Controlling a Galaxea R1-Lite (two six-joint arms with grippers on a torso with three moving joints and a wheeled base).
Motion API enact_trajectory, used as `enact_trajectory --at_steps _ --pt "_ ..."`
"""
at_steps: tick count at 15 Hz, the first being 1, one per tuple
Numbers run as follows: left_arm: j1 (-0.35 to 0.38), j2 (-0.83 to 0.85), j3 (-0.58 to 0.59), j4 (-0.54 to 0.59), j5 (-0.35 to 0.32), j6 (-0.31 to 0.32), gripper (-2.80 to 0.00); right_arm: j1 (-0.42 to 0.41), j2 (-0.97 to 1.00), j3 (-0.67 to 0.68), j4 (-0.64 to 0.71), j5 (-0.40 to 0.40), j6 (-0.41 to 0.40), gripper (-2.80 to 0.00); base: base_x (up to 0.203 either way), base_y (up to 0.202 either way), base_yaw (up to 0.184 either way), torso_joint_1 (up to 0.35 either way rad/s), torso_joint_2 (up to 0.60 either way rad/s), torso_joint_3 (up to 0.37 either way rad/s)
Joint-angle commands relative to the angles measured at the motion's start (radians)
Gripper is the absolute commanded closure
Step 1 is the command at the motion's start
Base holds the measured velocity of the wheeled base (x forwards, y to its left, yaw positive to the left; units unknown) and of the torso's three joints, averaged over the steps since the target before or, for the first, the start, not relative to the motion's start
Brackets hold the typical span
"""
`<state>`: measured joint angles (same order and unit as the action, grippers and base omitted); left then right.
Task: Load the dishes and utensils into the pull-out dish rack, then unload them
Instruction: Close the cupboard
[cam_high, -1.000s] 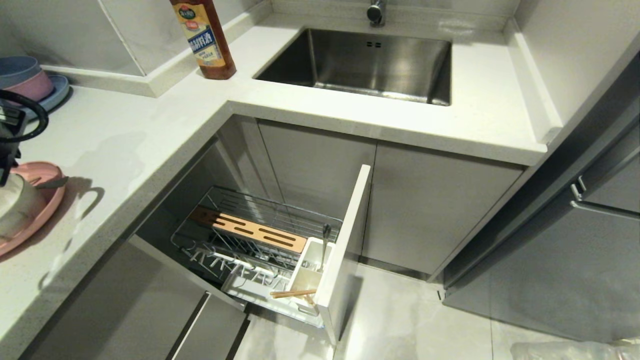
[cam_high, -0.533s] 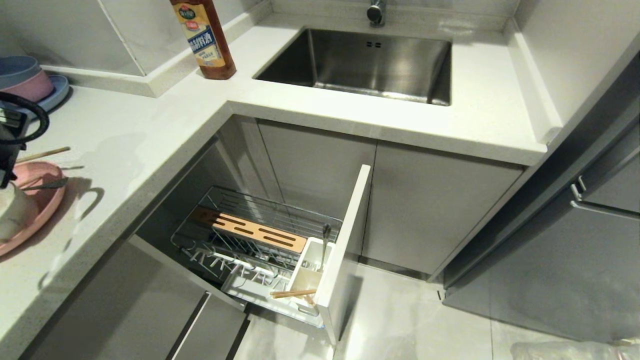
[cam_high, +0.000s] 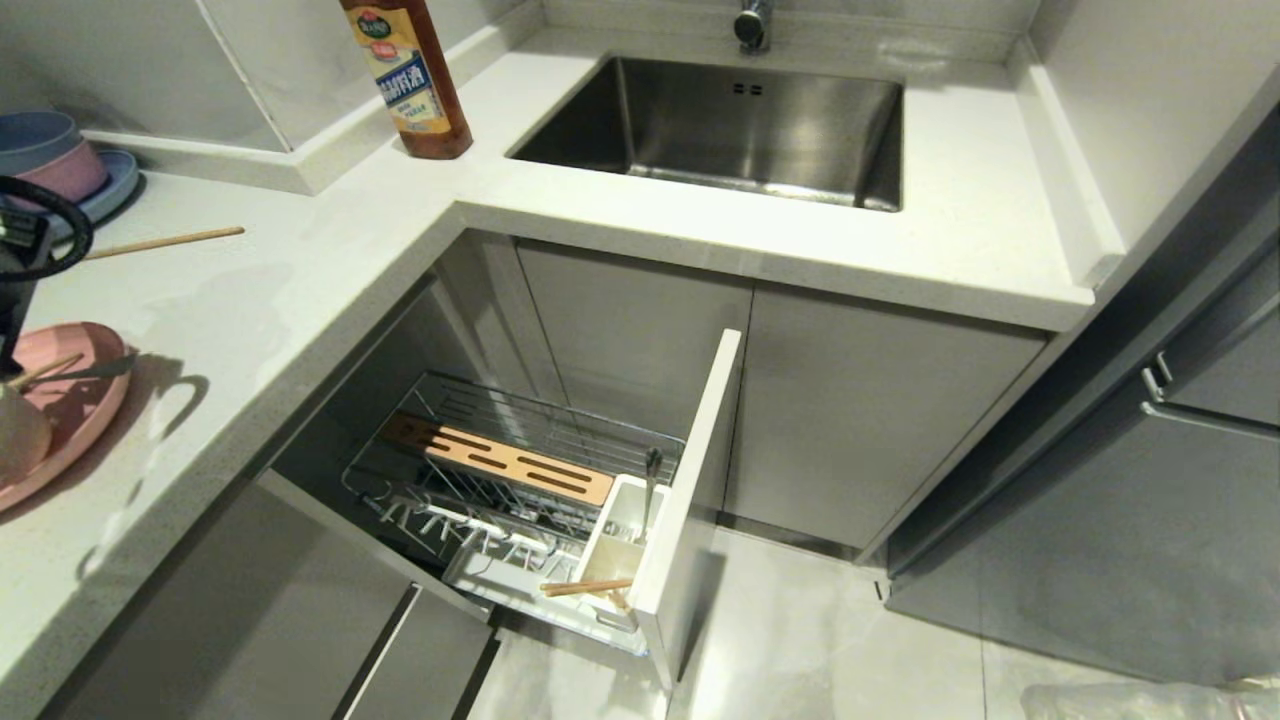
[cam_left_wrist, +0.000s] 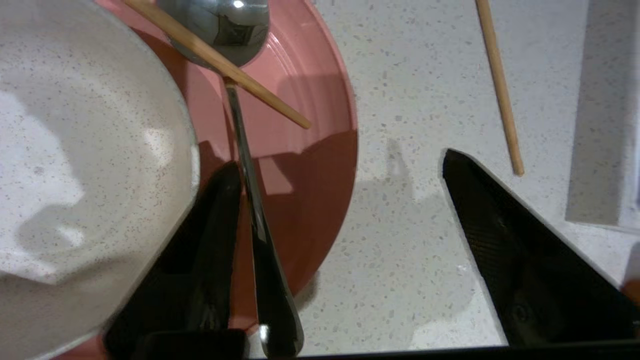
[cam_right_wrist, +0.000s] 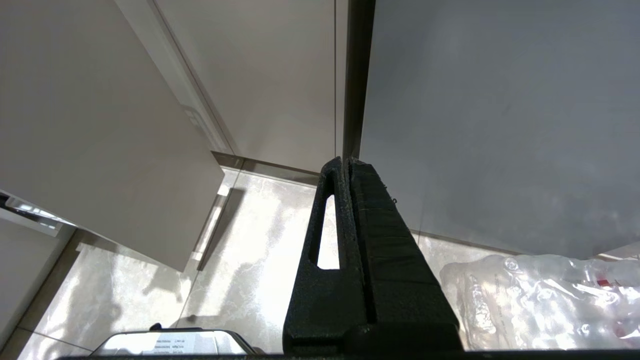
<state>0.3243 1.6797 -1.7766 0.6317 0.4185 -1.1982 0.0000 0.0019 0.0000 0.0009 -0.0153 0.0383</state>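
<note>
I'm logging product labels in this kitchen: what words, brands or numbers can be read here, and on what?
Bottle on the countertop, yellow and blue label: large Chinese characters and smaller print below, too blurred to quote; round red logo near the neck, unreadable.
Flat object seen in the right wrist view: lines of tiny print, too small to read.
Nothing else carries text.

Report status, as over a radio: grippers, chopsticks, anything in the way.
Left gripper open over the counter, empty. Right gripper shut, parked by the cabinets. One chopstick loose on the counter, another across the pink plate. Nothing obstructing.
</note>
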Motion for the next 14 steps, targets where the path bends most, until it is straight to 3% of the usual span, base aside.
enact_trajectory --at_steps 1,5,8,11,14 --pt "-0.002 -0.011 -0.006 0.003 0.003 -0.004 0.00 0.000 0.000 0.003 0.000 -0.001 0.000 0.00 0.000 0.000 0.000 0.000 0.00 0.000" --pt "-0.006 -0.052 -0.021 -0.033 0.003 0.063 0.00 0.000 0.000 0.002 -0.001 0.000 0.000 0.00 0.000 0.000 0.000 0.000 0.00 0.000" --pt "-0.048 -0.104 -0.027 -0.076 0.003 0.187 0.00 0.000 0.000 0.003 -0.001 0.000 0.000 0.00 0.000 0.000 0.000 0.000 0.00 0.000" --pt "-0.153 -0.169 -0.032 -0.083 -0.005 0.309 0.00 0.000 0.000 0.003 0.001 0.000 0.000 0.00 0.000 0.000 0.000 0.000 0.00 0.000" --pt "-0.342 -0.240 -0.034 -0.077 -0.070 0.372 0.00 0.000 0.000 0.002 -0.001 0.000 0.000 0.00 0.000 0.000 0.000 0.000 0.00 0.000"
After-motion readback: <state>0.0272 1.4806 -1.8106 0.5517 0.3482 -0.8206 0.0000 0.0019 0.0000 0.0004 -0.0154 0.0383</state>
